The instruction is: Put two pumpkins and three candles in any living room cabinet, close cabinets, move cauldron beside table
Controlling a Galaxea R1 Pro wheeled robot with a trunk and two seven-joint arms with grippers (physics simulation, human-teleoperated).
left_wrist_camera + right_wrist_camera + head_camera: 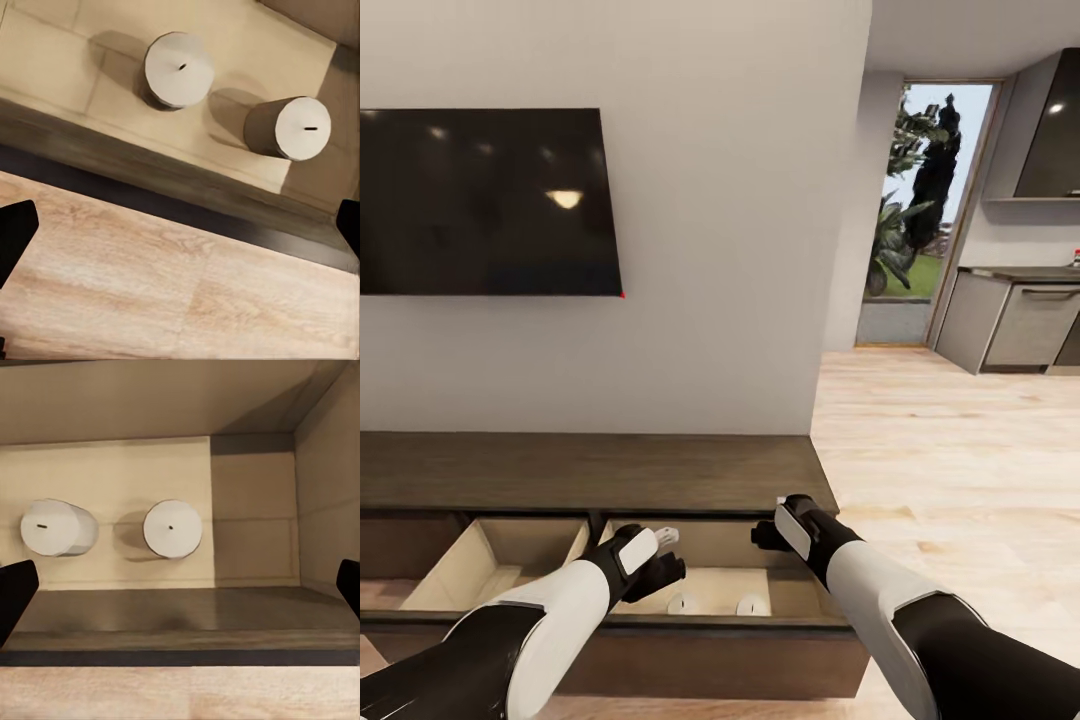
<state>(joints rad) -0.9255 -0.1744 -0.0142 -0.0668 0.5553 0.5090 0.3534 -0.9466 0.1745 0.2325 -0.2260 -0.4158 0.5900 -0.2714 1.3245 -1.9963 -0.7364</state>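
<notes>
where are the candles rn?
Two candles stand upright side by side, apart, in the open right drawer of the cabinet, below and between the left tool and the right tool in the head view.

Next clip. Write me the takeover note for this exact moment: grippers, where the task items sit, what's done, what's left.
Left gripper: open, empty, above the open right drawer of the cabinet.
Right gripper: open, empty, over the same drawer.
Two candles stand upright on the drawer floor, side by side, apart.
The left drawer is also open, with nothing seen inside it.
Done: two candles stowed.
Left: third candle, both pumpkins, close both drawers, set the cauldron by the table. Those items are out of frame here.
</notes>
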